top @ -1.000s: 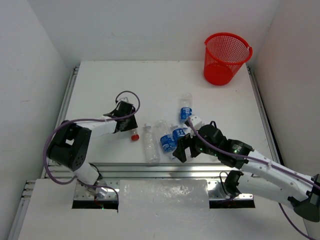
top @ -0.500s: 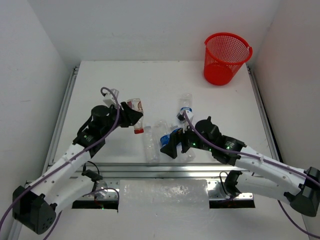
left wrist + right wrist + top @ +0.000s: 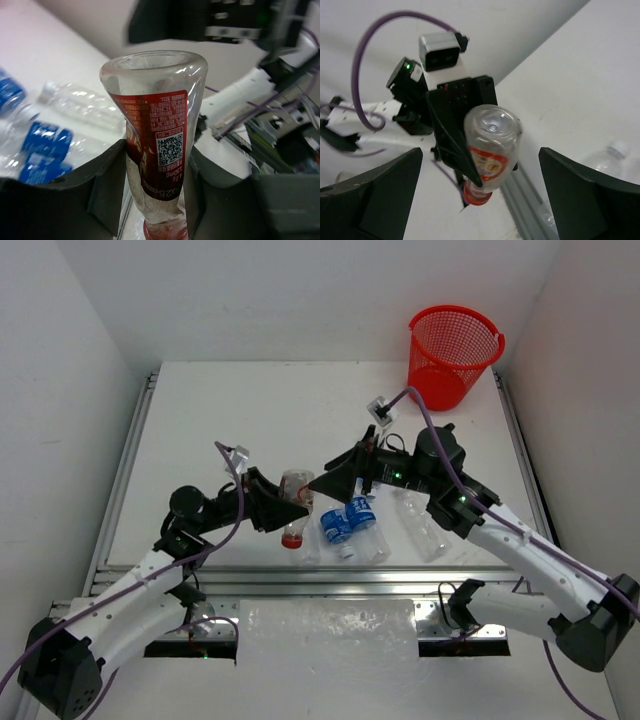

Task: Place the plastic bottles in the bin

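Left claw point(image 3: 289, 512) clamped on the red-capped bottle point(image 3: 297, 488), which is held above the worktop point(image 3: 250, 410) near centre, long axis roughly upright, cap down. Right claw point(image 3: 331, 482), jaws wide apart and empty, faces the bottle from just right; its arm is nearer the bin point(image 3: 470, 315), far right. Half a second earlier the right claw hovered above the blue-labelled bottles point(image 3: 345, 525), and the left claw held its bottle further left.

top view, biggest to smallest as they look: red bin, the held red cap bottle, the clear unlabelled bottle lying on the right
1. red bin, clearly largest.
2-3. unlabelled bottle and red-capped bottle look about alike; the red-capped one is held up nearer the camera, so I won't rank them.
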You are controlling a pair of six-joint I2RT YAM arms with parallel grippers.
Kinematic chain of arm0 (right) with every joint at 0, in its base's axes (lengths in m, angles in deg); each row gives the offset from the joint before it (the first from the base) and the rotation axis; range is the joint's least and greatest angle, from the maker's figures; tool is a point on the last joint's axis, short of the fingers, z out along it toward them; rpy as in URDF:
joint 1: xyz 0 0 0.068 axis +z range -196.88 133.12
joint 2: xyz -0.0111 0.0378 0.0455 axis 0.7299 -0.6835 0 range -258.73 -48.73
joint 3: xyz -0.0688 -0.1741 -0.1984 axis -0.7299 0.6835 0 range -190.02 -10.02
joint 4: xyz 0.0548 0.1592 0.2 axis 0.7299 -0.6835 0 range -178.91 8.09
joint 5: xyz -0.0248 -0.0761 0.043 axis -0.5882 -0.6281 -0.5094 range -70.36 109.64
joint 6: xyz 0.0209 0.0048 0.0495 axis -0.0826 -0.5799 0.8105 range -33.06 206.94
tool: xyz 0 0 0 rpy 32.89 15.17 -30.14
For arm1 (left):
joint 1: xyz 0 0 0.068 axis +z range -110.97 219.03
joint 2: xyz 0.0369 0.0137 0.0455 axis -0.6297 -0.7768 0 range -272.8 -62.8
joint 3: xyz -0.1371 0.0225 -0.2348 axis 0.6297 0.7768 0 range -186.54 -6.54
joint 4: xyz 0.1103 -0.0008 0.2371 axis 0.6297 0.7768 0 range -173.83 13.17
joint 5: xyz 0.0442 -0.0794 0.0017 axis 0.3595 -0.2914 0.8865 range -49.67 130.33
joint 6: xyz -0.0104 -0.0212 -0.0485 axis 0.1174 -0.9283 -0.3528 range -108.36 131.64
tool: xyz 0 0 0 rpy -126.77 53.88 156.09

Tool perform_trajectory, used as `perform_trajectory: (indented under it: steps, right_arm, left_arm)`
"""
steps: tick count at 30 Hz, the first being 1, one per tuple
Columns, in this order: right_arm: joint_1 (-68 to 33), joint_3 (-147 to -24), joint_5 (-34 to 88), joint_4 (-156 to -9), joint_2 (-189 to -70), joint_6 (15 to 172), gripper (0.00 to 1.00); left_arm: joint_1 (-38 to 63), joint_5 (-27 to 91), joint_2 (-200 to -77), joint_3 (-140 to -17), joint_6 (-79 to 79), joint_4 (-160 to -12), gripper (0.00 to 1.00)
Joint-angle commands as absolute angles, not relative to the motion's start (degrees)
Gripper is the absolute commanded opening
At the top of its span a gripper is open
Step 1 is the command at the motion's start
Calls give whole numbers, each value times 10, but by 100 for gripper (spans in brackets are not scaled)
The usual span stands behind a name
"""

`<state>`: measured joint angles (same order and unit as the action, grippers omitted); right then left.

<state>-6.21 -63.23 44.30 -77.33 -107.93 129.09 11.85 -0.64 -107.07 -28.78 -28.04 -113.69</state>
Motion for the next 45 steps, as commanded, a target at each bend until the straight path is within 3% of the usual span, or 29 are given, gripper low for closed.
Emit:
perform_trajectory:
  steps: [1, 4, 8, 10, 11, 13, 14, 16, 17, 19, 20, 23, 26, 29, 33, 37, 45]
  right_arm:
    - [-62, -647, 582, -720, -1113, 1318, 99]
    - [-61, -646, 666, -662, -1143, 1348, 99]
    - [-61, -654, 669, -664, -1153, 1340, 99]
    - [-61, -656, 683, -648, -1155, 1339, 94]
    - [-61, -656, 688, -643, -1156, 1339, 77]
    - [-61, -654, 689, -639, -1158, 1338, 57]
    - [-61, -650, 693, -635, -1159, 1336, 31]
    - [-61, -643, 696, -627, -1158, 1340, 10]
    - [-62, -634, 703, -624, -1154, 1342, 1]
    - [-62, -626, 697, -628, -1147, 1338, 0]
    - [-62, -622, 685, -634, -1145, 1327, 0]
    - [-74, -625, 614, -684, -1123, 1289, 0]
    - [-104, -648, 493, -771, -1100, 1257, 0]
    - [-143, -677, 412, -865, -1097, 1235, 0]
    - [-202, -707, 298, -900, -1109, 1214, 0]
    - [-275, -771, 209, -900, -1141, 1183, 0]
    - [-412, -965, 89, -849, -1314, 1146, 0]
  left_arm:
    - [103, -62, -1055, -283, -313, -1288, 0]
    - [95, -66, -1070, -290, -313, -1295, 0]
    - [80, -74, -1088, -295, -319, -1316, 0]
    - [77, -75, -1091, -299, -318, -1317, 0]
    - [77, -76, -1094, -301, -317, -1314, 0]
    - [77, -80, -1101, -308, -314, -1308, 7]
    - [77, -78, -1103, -310, -310, -1304, 16]
    - [77, -68, -1104, -322, -299, -1277, 26]
    - [77, -56, -1103, -333, -288, -1249, 37]
    - [78, -45, -1101, -346, -277, -1222, 47]
    - [77, -36, -1099, -352, -272, -1206, 64]
    - [77, 60, -1094, -396, -240, -1059, 88]
    - [77, 269, -1091, -463, -214, -774, 93]
    - [77, 448, -1055, -503, -239, -617, 97]
    - [77, 563, -978, -512, -257, -534, 100]
    - [77, 597, -950, -525, -237, -503, 100]
    - [78, 566, -907, -469, -216, -543, 100]
